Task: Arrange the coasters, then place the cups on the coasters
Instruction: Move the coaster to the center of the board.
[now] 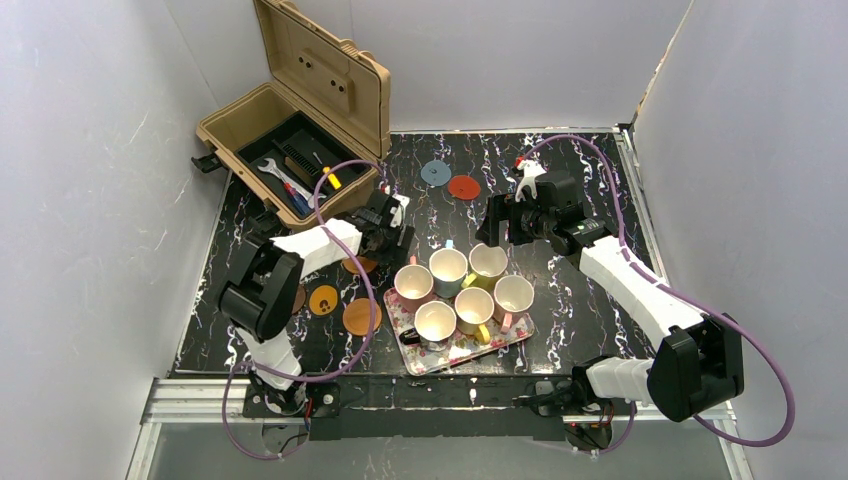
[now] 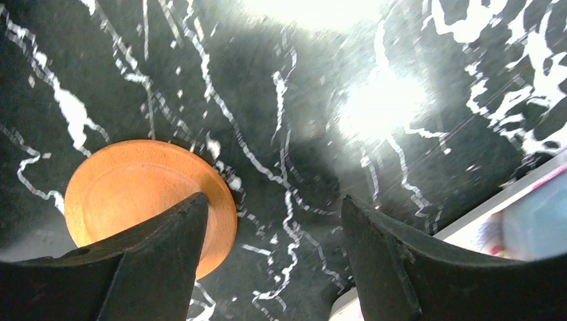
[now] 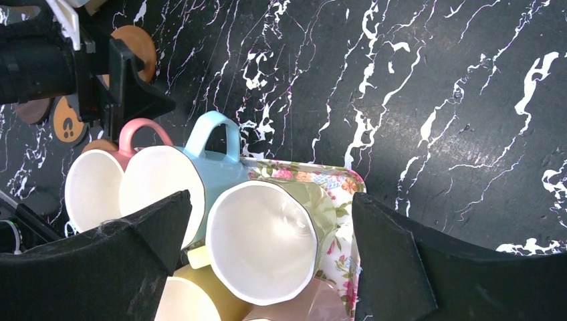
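Six cups [image 1: 473, 305] are sitting bunched together on a floral tray [image 1: 512, 341] near the front edge of the black marbled worktop [image 1: 590, 180], none of them on a coaster. At the far side, a blue-grey coaster [image 1: 435, 173] and a red coaster [image 1: 463, 187] are lying side by side. The left gripper [image 2: 273, 204] is hovering low over the worktop just left of the tray, its jaws standing apart and holding nothing, with an orange coaster [image 2: 134, 194] lying flat below and partly hidden behind one finger. Nearer the arm's base, a yellow-orange printed coaster [image 1: 323, 300] and an orange-brown coaster [image 1: 362, 316] are resting close together, while a dark brown coaster [image 1: 297, 297] is peeking out from behind the left arm. The right gripper [image 1: 497, 228] is hanging above the far side of the cluster, jaws spread wide and empty, a pale yellow-green cup [image 3: 267, 234] showing between them in the wrist view. An open tan toolbox [image 1: 290, 130] is standing at the far left corner.
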